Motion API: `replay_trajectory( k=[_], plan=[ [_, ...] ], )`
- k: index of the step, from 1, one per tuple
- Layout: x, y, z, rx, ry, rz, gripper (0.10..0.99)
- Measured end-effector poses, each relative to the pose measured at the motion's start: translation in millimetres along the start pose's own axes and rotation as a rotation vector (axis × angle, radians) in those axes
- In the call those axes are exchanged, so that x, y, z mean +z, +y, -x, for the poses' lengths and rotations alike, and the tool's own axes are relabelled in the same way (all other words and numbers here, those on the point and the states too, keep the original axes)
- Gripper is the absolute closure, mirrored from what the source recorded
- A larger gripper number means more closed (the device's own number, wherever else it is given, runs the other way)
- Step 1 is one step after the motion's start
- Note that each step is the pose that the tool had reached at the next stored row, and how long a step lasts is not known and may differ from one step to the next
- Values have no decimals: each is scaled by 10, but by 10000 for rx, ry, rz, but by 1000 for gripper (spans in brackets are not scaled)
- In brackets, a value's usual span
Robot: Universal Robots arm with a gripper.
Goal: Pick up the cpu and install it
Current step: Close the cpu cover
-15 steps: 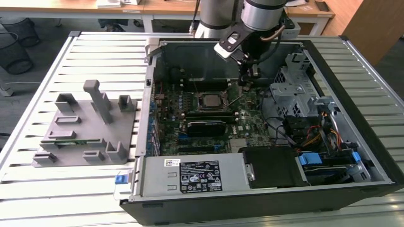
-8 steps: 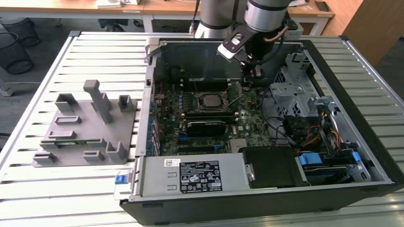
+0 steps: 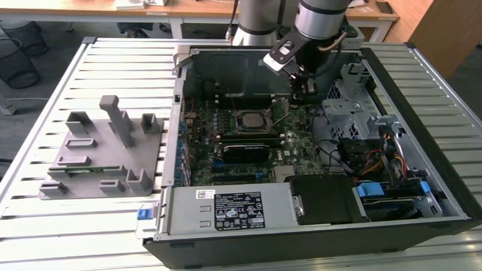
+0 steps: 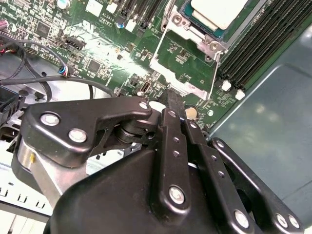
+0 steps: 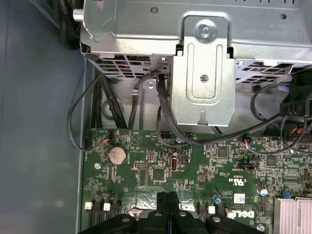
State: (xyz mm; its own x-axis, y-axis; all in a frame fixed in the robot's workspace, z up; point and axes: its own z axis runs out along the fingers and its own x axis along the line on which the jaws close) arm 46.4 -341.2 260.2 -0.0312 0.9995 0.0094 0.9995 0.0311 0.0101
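One black two-fingered claw (image 3: 306,93) on the silver-grey arm hangs inside the open black computer case (image 3: 301,248), over the green motherboard (image 3: 197,135) close to the case's far wall. In the first wrist view its fingers (image 5: 168,197) are pressed together above the board, and nothing shows between them. They point down near a round silver coin battery (image 5: 117,155) and the grey sheet-metal drive cage (image 5: 204,83). The cpu (image 3: 251,119), a small flat square chip with a silvery-white top, lies in the socket at the middle of the motherboard, apart from the claw. The second wrist view shows the chip (image 4: 218,10) seated inside the socket's metal frame (image 4: 185,58), beyond the claw's fingertip (image 4: 171,95). The case lies on a white slatted metal table (image 3: 113,62), filling the side at the exterior view's right. A grey plastic fixture block (image 3: 105,164) stands near the table's edge at the exterior view's left.
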Motion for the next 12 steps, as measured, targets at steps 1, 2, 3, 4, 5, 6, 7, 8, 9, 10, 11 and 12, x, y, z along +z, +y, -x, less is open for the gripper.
replay_trajectory(
  k=[1,2,3,4,5,6,7,8,9,10,11,12],
  plan=[
    [4,7,-1,0,-14,-5,980],
    [8,14,-2,0,-28,-9,980],
    [11,21,-3,0,-38,-13,980],
    [15,28,-6,0,-49,-20,980],
    [20,33,-9,-1,-61,-28,980],
    [28,36,-15,0,-72,-39,980],
    [36,37,-23,1,-83,-50,980],
    [46,38,-32,0,-90,-61,980],
    [57,38,-41,-1,-93,-71,980],
    [69,39,-49,0,-93,-80,980],
    [81,39,-56,-1,-92,-91,980],
    [93,40,-60,-1,-92,-101,980]
  ],
)
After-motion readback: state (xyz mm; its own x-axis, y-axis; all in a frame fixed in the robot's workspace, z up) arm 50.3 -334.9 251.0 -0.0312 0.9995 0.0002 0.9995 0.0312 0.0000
